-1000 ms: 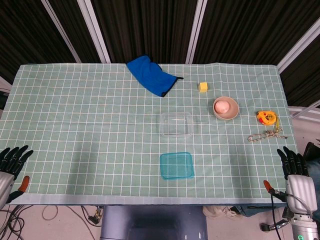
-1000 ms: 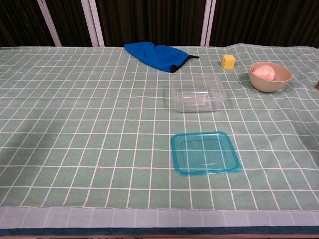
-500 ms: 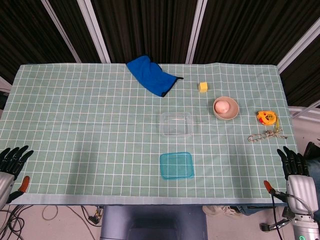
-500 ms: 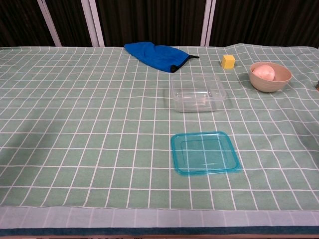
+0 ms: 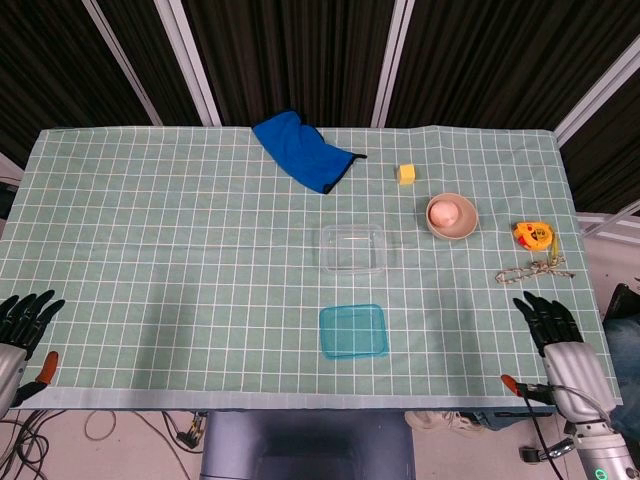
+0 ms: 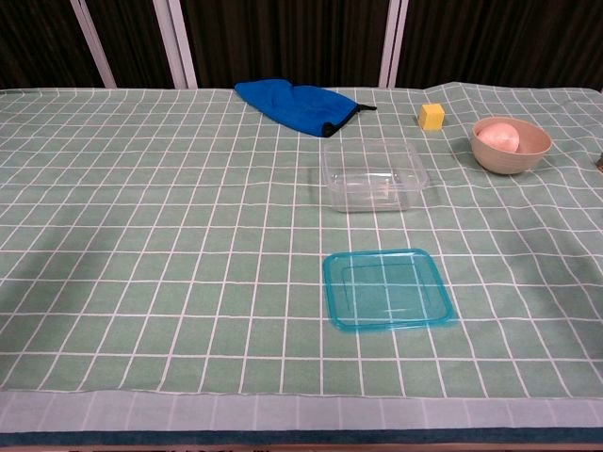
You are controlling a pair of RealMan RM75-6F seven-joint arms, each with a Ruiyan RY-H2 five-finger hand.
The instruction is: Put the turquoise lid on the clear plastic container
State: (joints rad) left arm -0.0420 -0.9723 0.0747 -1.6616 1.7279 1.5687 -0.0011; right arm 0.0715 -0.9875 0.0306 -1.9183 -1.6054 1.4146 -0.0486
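Both hands appear only in the head view, at the near corners of the bench (image 5: pixel 150 250); the chest view shows neither. The left hand (image 5: pixel 22 325) is partly cut off by the frame edge, its dark fingers (image 5: pixel 30 308) spread and holding nothing. The right hand (image 5: pixel 555 335) lies over the near right edge of the checked green cloth, fingers (image 5: pixel 537 312) likewise apart and empty.

The clear plastic container (image 5: pixel 352 249) stands uncovered near the bench centre; its transparent walls are hard to trace from above, though the chest view (image 6: pixel 374 175) shows it upright with nothing inside. The turquoise lid (image 5: pixel 353 331) lies flat on the cloth, nearer the robot than the container and apart from it (image 6: pixel 387 288).

A beige bowl (image 5: pixel 452 216) to the right of the container holds a pink rounded object (image 5: pixel 446 211) of unclear identity. A yellow block (image 5: pixel 405 174) and a crumpled blue cloth (image 5: pixel 300 151) lie toward the far edge. A yellow tape measure (image 5: pixel 532 234) and a small tangle of cord (image 5: pixel 532 270) sit near the right edge.
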